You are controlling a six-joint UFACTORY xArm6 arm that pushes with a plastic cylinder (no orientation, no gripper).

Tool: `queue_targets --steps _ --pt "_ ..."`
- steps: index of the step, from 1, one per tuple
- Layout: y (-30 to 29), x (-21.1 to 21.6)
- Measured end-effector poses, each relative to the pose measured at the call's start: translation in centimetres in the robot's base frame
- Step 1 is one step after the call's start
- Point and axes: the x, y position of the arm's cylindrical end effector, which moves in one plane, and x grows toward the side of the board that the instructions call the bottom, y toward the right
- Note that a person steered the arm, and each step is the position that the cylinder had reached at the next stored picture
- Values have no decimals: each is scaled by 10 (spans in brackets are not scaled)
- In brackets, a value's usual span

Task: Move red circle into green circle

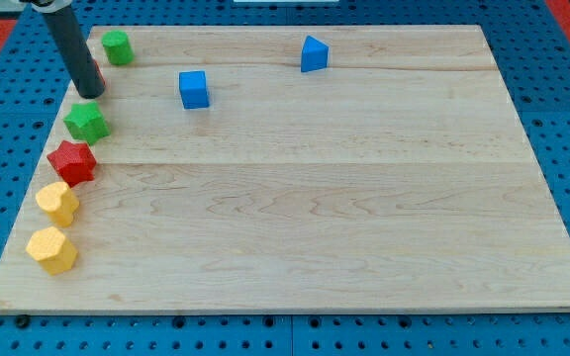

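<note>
The wooden surface (315,218) lies on a blue pegboard (562,119). The rod (72,44) slants down from the view's top left, and the tip (91,95) rests near the surface's left edge. A red circle (99,74) sits just behind the rod, mostly hidden by it. The green circle (117,46) stands just above and right of it, near but apart. Below the tip lies a green star (87,122), then a red star (72,162), a yellow heart (57,202) and a yellow hexagon (51,249) down the left edge. A blue cube (194,88) and a blue triangle (314,53) sit toward the top.
</note>
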Motion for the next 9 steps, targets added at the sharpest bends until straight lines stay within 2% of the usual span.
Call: queue_targets --steps 1,3,4,5,7,8,9 --pt "-4 16" --pt "-57 11" --pt "-41 -25" --pt "-21 -33" --pt "-10 -12" --pt "35 -33" --pt "39 -33"
